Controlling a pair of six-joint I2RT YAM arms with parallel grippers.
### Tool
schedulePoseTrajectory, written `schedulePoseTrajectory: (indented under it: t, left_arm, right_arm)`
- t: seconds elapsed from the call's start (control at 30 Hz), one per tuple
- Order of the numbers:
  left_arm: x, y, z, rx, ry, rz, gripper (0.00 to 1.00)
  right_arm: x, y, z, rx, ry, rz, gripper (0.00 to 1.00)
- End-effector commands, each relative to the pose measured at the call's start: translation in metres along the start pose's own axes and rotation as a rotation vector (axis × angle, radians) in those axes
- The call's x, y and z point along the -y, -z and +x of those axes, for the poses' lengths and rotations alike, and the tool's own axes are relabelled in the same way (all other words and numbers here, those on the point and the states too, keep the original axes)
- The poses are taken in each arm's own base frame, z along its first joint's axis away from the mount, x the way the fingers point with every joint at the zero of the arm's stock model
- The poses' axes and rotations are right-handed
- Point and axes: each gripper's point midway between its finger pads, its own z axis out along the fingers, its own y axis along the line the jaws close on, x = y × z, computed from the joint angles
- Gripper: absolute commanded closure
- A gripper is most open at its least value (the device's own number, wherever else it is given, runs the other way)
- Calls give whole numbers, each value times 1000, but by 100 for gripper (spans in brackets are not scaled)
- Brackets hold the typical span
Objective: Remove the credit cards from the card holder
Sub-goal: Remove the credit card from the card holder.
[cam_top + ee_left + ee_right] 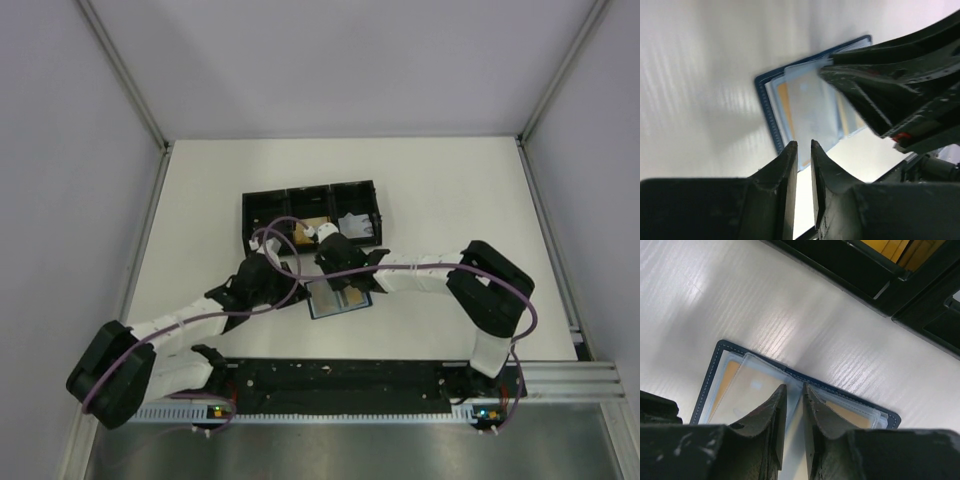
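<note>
The card holder lies open on the counter, with orange-tan credit cards tucked in its pockets. The right claw sits directly over its fold, nearly pressed together; I cannot tell whether it pinches a sleeve. The left claw, barely parted and empty, hovers at the holder's edge.

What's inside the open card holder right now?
The card holder holds clear plastic sleeves, with orange-tan cards showing through on both sides. The right gripper covers the middle, so the card count is hidden.

The right pincer (jaws barely apart) hangs over the open card holder.
</note>
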Motion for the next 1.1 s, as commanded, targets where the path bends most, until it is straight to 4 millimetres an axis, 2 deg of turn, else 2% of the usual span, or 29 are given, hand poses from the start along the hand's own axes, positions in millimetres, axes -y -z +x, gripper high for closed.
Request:
schedulePoseTrajectory:
  t: [0.0,0.2,0.27,0.53,0.67,0.87,1.07]
  left_arm:
    - [35,0,-23,40,-41,100,76]
    - [25,-20,-29,31,-27,21,58]
    - [22,-26,-28,17,-26,5,56]
    - [18,-36,-25,-11,-28,-13,56]
    - [22,-32,-26,-8,-28,-2,59]
    - [30,-18,-41,54,-59,-8,59]
    - [34,-24,-38,25,-76,-8,59]
  right_arm:
    - [4,-1,33,-102,-16,-48,81]
    - [4,0,33,-98,-21,-61,82]
    - [4,0,34,-100,-22,-64,82]
    - [4,0,34,-98,-25,-70,83]
    - [4,0,34,-97,-25,-72,84]
    - [5,0,34,-98,-26,-70,84]
    - [4,0,34,-96,-26,-74,85]
